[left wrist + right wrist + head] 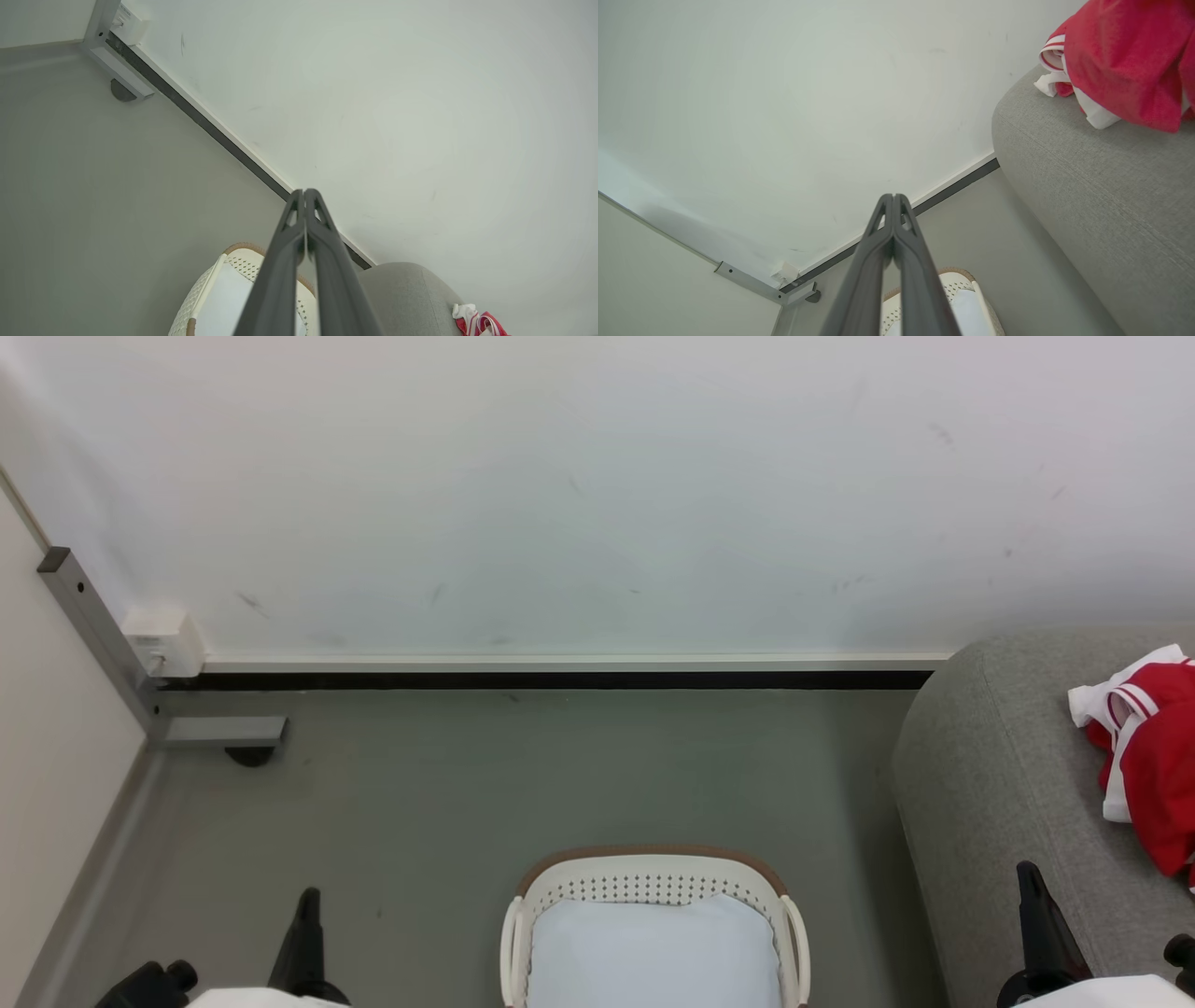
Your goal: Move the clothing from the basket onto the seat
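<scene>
Far left, we see a grey metal bracket (93, 616) running down the wall corner to the floor (420, 803), with a small white box (166, 639) fixed just beside it above the dark skirting strip (560, 680). The left gripper (307, 905) sits low left over the grey floor, fingers pressed together and gripping nothing; the left wrist view has the two tips meeting. At bottom centre the basket (653, 861) stands on the floor, cut off by the frame edge, brown rim on top, perforated wall facing us, and a white liner (653, 952) lying in it. Right of the basket, across a strip of floor, is the seat (980, 775), grey fabric with a rounded corner, up against the wall. The right gripper (1030, 882) shows low right in front of the seat, fingers clenched tip to tip and holding nothing. The clothing (1153, 756), red with white trim, lies bunched on the seat at far right, well apart from the basket and clear of both grippers.
</scene>
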### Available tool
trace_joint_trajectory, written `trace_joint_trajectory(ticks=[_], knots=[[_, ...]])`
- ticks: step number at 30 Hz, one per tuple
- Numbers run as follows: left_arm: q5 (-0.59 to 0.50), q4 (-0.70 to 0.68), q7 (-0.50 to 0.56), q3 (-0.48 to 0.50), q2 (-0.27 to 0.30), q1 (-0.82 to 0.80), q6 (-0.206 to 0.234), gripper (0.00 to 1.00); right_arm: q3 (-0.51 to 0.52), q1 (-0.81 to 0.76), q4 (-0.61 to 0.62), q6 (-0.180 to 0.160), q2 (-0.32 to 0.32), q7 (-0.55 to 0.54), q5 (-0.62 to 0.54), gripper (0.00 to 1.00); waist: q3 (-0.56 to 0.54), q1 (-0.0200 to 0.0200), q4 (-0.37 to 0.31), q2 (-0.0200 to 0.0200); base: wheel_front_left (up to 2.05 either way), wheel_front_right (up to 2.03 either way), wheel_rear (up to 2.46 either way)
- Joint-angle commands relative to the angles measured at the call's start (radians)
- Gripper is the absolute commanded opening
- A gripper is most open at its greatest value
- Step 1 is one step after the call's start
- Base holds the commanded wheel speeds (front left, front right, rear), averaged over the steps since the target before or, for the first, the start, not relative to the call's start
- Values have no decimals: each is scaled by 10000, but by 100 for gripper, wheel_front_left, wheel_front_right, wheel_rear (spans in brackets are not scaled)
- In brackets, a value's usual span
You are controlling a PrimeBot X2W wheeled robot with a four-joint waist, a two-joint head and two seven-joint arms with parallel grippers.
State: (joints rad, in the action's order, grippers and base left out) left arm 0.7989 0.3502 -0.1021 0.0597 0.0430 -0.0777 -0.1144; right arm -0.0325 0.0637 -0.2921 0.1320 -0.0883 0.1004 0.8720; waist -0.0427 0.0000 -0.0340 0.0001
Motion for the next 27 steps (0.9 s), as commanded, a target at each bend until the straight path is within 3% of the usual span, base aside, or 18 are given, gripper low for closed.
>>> trace_joint_trajectory(ticks=[1,27], knots=[[461,-186,95,69,71,-246,-36,0,101,314,151,-7,5,-97,368,0,9,0,8,-1,0,0,0],[3352,-527,878,254,86,-306,-95,0,628,391,290,-12,132,-876,3008,0,139,0,104,-1,0,0,0]])
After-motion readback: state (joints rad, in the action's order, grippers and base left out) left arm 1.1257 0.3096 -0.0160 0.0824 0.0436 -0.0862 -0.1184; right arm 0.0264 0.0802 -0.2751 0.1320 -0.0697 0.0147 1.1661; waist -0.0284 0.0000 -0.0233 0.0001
